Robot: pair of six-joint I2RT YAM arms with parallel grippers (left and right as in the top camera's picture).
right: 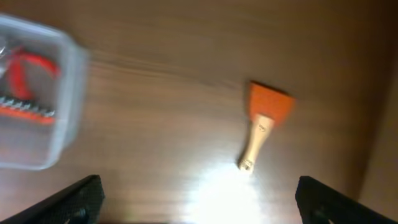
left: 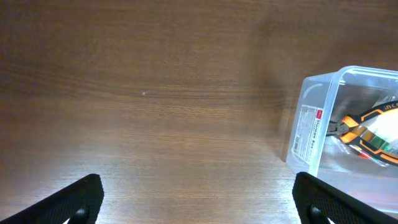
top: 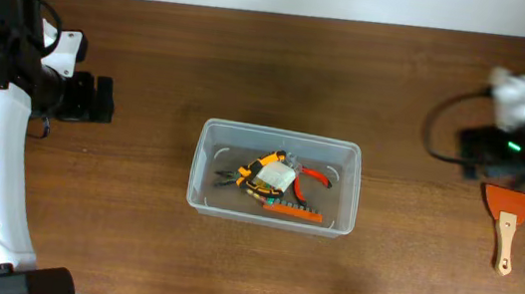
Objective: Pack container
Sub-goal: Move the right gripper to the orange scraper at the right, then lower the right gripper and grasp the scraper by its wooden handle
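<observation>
Dark wood-grain counter (top: pixel 129 251), viewed from overhead. Centre of frame: clear, translucent rectangular plastic container (top: pixel 201 175) with rounded corners and a rimmed edge, standing upright and open-topped. Inside lie red-handled pliers (top: pixel 313 176) in the right half, an orange-and-black hand tool (top: pixel 262 164) left of centre, partly hidden under a pale object (top: pixel 279 177), and an orange strip of bits (top: pixel 293 210) along the lower wall. At the right edge of the frame, well apart from the container, an orange-bladed scraper with wooden handle (top: pixel 506 225) lies on the counter. Left gripper (left: pixel 199 205), upper left, and right gripper (right: pixel 199 205), upper right, each have fingers spread wide and hold nothing. Judged handling: the container looks light, thin-walled, probably flexible and slick. It is best pinched over the rim at a short wall and kept level, since the loose contents would shift.
</observation>
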